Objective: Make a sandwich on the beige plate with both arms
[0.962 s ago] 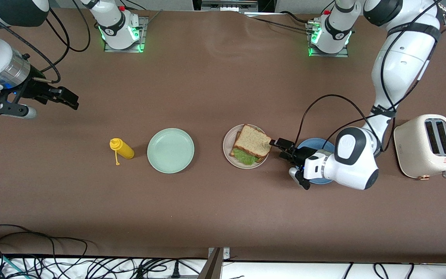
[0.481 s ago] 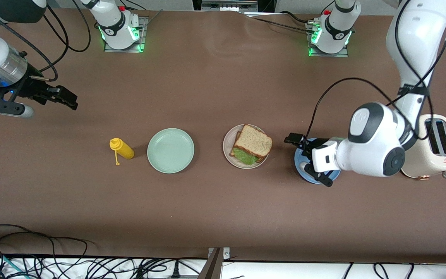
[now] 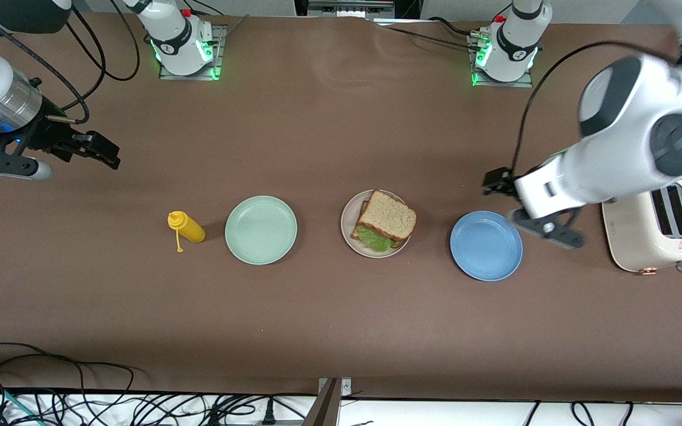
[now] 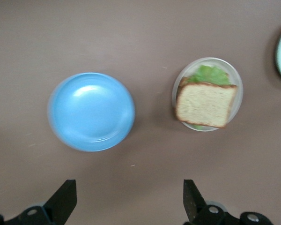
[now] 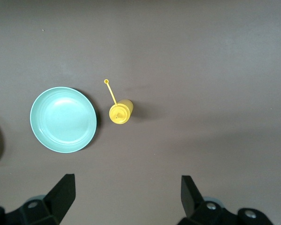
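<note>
The sandwich [image 3: 385,223], two brown bread slices with green lettuce between them, lies on the beige plate [image 3: 347,213] in the middle of the table. It also shows in the left wrist view [image 4: 205,104] on the plate [image 4: 236,80]. My left gripper [image 3: 496,183] is open and empty, up in the air over bare table beside the blue plate [image 3: 486,245], toward the left arm's end. My right gripper [image 3: 103,152] is open and empty, waiting over bare table at the right arm's end. Both arms are clear of the sandwich.
A mint-green plate [image 3: 261,229] and a yellow squeeze bottle [image 3: 186,227] stand beside the beige plate toward the right arm's end. A cream toaster [image 3: 653,233] stands at the left arm's end, partly under the left arm. Cables hang along the table's near edge.
My left gripper has drawn back from the sandwich's edge, risen, and swung over the blue plate toward the toaster. The sandwich stays on the plate. The right arm has barely moved.
</note>
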Controlling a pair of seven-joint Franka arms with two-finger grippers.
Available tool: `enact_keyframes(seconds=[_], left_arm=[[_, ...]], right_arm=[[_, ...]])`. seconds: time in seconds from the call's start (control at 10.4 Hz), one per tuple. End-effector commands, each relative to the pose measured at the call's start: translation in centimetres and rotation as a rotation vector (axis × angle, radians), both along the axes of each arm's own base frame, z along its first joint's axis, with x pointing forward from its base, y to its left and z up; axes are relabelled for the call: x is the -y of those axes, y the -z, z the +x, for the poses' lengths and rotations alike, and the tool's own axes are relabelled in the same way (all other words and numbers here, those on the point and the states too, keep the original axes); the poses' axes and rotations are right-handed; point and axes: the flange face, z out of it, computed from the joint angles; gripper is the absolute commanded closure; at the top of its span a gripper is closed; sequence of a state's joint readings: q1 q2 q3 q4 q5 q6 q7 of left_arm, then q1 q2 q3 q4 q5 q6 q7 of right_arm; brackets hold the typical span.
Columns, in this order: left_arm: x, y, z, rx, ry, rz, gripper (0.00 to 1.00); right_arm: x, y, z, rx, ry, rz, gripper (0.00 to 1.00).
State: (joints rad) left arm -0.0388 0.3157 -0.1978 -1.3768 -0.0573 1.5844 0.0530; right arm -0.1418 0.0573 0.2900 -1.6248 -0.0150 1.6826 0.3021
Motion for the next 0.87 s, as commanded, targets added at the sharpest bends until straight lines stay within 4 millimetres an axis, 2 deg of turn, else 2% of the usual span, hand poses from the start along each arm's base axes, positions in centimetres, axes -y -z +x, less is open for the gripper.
enact_keyframes(seconds=[0.0,0.1,0.19,0.29,0.48,0.77], left_arm=[[-5.9,-4.4,-2.7,0.071,-0.095,0.068,0.0],[-7.4,-5.2,-3.8,0.086,-0.116,0.103,0.0],[-8.0,-5.3,-5.3,0.116,-0.127,0.141,0.0],[-8.2,-6.0,-5.9,0.165,-0.157,0.141,0.0],[-7.9,-6.4,-6.0,0.166,-0.262,0.132,0.0],[-7.0,-6.2,-6.0,0.158,-0.252,0.13,0.0]], right_arm=[[0.1,-0.5,0.4,0.003,-0.004,0.012,0.0],[0.2,-0.6,0.4,0.005,-0.004,0.01,0.0],[0.1,-0.6,0.4,0.001,0.001,0.011,0.0],[0.1,-0.7,0.4,0.001,-0.001,0.011,0.0],[0.1,-0.9,0.2,0.001,-0.004,0.01,0.0],[0.1,-1.5,0.0,-0.004,-0.004,0.007,0.0]])
